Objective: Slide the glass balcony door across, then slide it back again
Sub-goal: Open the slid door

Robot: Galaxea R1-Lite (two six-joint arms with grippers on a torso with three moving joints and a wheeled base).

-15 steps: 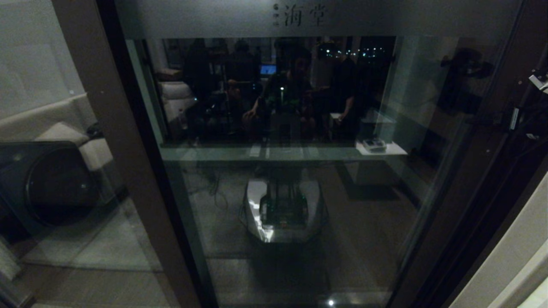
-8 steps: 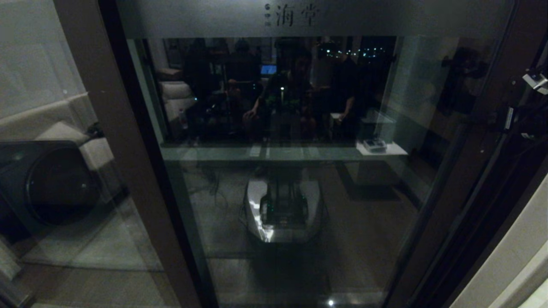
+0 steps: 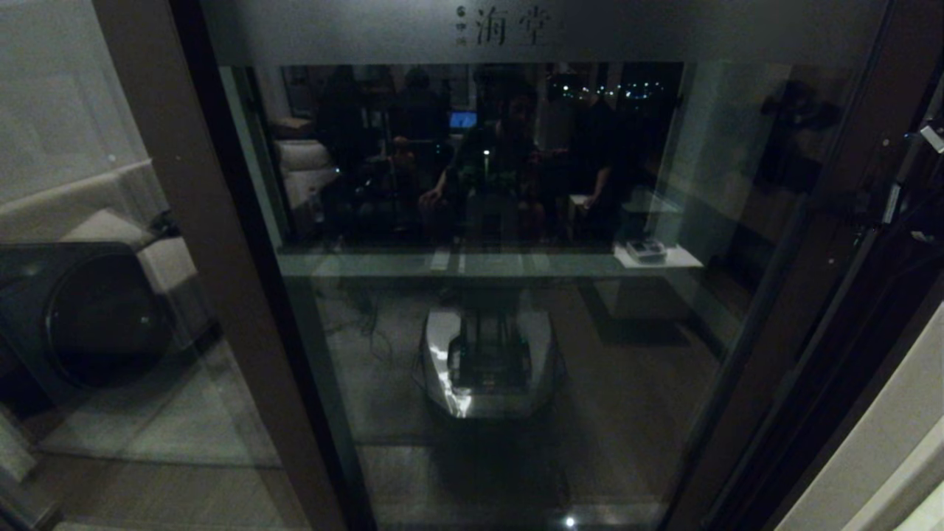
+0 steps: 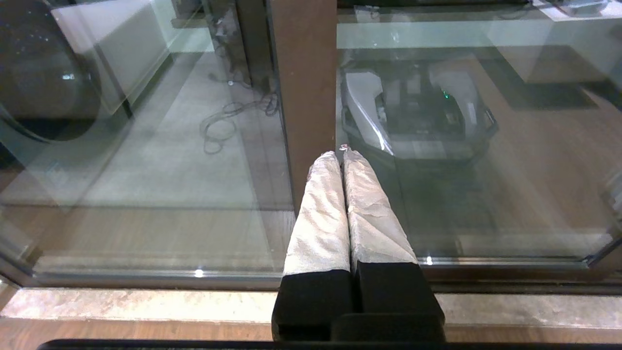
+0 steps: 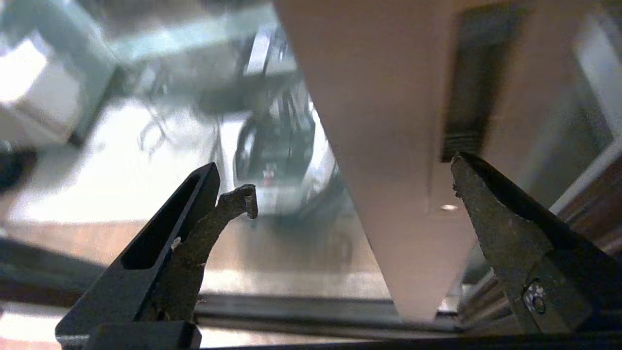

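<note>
Your right gripper [image 5: 352, 180] has its fingers spread wide apart, straddling the brown edge post [image 5: 388, 146] of the glass balcony door [image 3: 501, 295], with nothing clamped between them. One fingertip [image 5: 464, 167] sits right at the lower end of the narrow dark handle slot [image 5: 469, 87] in that post; whether it touches the slot you cannot tell. The other finger [image 5: 233, 204] hangs in front of the glass pane. From the head camera, the door fills the middle of your view, its frosted band [image 3: 516, 29] with printed characters across the top, and the right arm [image 3: 914, 192] shows only at the far right edge beside the door's right post. Your left gripper [image 4: 340, 155] is parked low with its cloth-wrapped fingers pressed together, pointing at the other brown post [image 4: 303, 87] near the floor track [image 4: 146, 279].
</note>
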